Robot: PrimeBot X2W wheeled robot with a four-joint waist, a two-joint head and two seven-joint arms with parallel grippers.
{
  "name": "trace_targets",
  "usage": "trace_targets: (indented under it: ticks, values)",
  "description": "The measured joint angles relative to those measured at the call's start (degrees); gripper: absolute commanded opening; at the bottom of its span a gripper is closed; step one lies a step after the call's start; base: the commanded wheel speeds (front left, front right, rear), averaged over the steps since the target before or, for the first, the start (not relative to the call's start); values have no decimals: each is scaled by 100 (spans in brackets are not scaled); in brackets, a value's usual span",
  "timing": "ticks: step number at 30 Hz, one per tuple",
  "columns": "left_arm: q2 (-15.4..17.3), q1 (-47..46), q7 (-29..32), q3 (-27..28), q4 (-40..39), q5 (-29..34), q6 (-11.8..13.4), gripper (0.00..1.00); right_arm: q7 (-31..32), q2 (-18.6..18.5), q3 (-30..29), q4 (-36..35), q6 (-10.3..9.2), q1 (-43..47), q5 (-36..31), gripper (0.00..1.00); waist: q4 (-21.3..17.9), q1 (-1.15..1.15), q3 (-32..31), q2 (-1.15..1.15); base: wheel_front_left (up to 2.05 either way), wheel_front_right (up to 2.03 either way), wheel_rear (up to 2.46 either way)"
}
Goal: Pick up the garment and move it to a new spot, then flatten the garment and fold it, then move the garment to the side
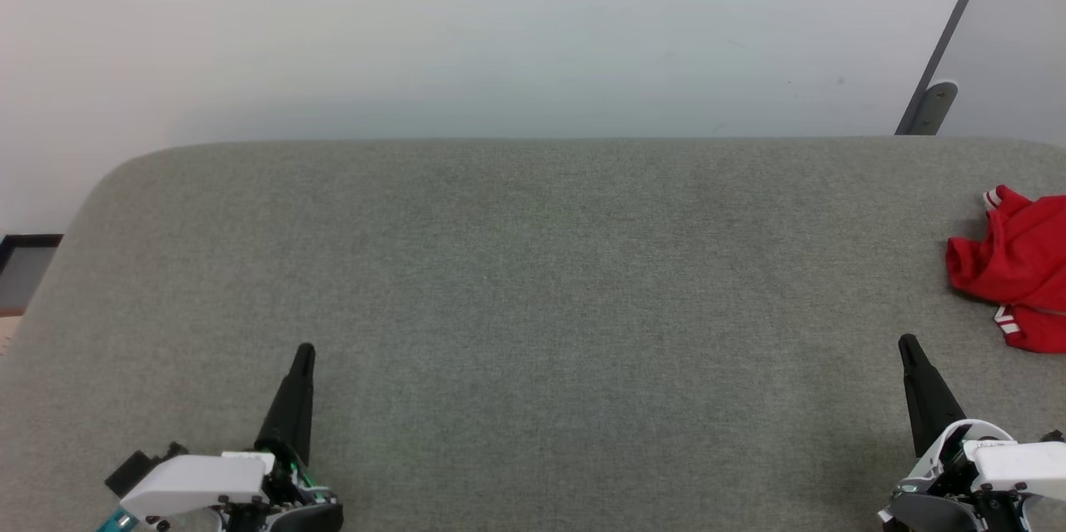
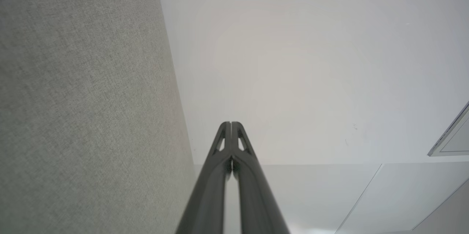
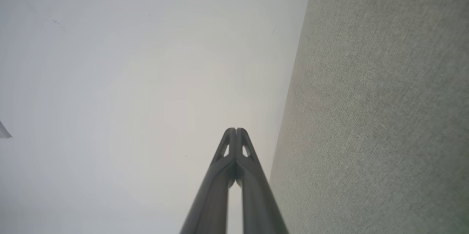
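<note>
The garment (image 1: 1018, 266), red with white-and-red striped trim, lies crumpled at the right edge of the grey fabric table (image 1: 533, 290), partly cut off by the head view's border. My left gripper (image 1: 305, 350) is raised at the near left, shut and empty, far from the garment. My right gripper (image 1: 906, 342) sits at the near right, shut and empty, a short way in front of and left of the garment. In the left wrist view the left gripper (image 2: 231, 123) has its tips pressed together. The right gripper (image 3: 236, 130) looks the same in its own wrist view.
A pale wall (image 1: 500, 24) rises behind the table's far edge. A grey metal bracket (image 1: 931, 109) leans at the back right. The table's rounded left corner (image 1: 108, 174) drops to a floor strip with a dark box (image 1: 25, 266).
</note>
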Motion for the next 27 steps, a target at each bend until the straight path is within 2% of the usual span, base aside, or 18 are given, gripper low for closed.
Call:
trace_targets:
  ticks: [27]
  values:
    - [-1, 0, 0, -2, 0, 0, 0, 0, 0, 0, 0, 0, 0, 0, 0, 0, 0, 0, 0, 0, 0, 0, 0]
